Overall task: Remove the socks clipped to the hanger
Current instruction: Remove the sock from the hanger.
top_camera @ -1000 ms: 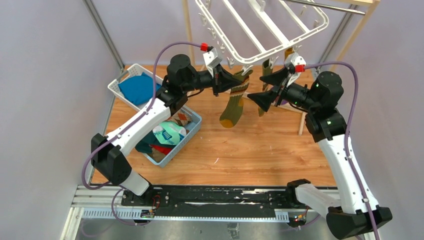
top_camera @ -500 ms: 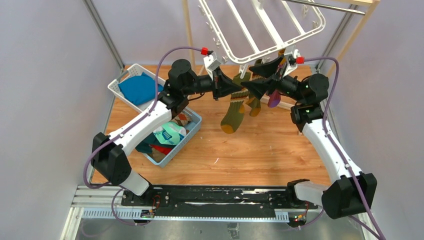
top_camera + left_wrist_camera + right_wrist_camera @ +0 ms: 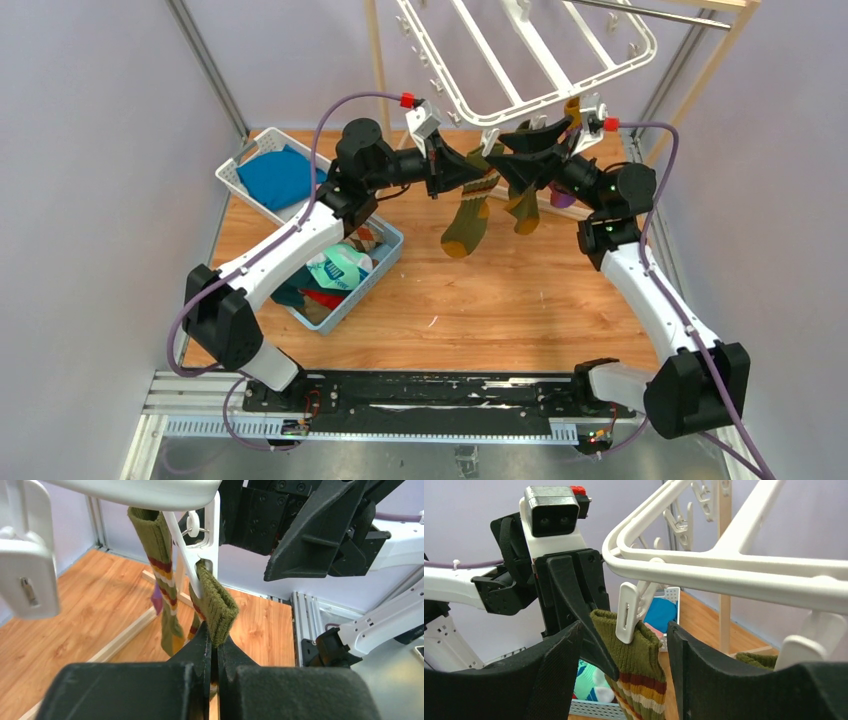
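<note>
Bottom centre, my left gripper [image 3: 215, 642] pinches the cuff of the olive striped sock [image 3: 216, 605], likely limp and light, best held there; beyond, my right gripper [image 3: 625, 630] stands spread around its white plastic clip [image 3: 626, 611] under the white hanger [image 3: 724, 575].

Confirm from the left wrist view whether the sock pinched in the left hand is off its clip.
No: the white clip bites the top edge of the olive sock, with the left hand pinching it just below.
</note>
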`<action>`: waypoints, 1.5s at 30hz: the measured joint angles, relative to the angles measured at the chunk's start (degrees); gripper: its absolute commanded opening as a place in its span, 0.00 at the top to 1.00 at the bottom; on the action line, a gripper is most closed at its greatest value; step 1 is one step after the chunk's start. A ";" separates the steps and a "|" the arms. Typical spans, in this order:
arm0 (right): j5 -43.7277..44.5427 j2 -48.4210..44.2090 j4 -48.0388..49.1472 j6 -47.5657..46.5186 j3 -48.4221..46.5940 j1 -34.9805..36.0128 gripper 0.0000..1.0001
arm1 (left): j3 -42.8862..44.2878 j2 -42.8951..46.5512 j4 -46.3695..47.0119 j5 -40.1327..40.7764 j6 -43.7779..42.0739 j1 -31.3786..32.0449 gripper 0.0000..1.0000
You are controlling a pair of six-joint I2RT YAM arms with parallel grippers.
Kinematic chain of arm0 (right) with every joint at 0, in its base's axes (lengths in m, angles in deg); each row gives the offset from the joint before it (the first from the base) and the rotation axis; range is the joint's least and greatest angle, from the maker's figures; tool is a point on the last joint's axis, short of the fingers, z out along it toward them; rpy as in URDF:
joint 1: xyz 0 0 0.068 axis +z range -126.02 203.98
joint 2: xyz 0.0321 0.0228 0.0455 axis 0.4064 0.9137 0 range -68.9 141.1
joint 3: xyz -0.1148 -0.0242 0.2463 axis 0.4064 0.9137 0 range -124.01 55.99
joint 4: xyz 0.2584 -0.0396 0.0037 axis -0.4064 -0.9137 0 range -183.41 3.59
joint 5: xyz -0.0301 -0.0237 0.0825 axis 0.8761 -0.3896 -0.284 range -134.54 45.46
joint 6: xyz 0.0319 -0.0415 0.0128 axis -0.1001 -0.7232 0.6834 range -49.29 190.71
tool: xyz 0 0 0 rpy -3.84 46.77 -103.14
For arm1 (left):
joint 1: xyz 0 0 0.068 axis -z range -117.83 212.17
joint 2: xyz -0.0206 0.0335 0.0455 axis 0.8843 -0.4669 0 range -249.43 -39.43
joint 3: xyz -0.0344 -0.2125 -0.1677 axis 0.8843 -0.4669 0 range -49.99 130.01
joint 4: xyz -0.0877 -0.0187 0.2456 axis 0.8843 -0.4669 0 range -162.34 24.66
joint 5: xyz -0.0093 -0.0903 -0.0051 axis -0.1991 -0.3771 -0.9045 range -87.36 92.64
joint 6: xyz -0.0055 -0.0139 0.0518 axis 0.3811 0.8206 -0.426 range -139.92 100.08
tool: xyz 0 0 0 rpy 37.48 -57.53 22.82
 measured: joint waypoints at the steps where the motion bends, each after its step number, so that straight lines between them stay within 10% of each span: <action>1: 0.68 -0.02 0.11 0.66 0.42 0.13 0.39 | 0.00 -0.07 0.00 0.02 0.20 0.04 1.00; 23: 5.75 5.88 10.56 16.55 1.16 1.44 0.43 | 0.00 -0.96 0.20 -0.33 1.14 1.51 1.00; 45: 3.43 7.04 18.08 20.85 -0.26 0.57 0.71 | -0.02 -0.90 0.50 -0.11 1.90 1.51 1.00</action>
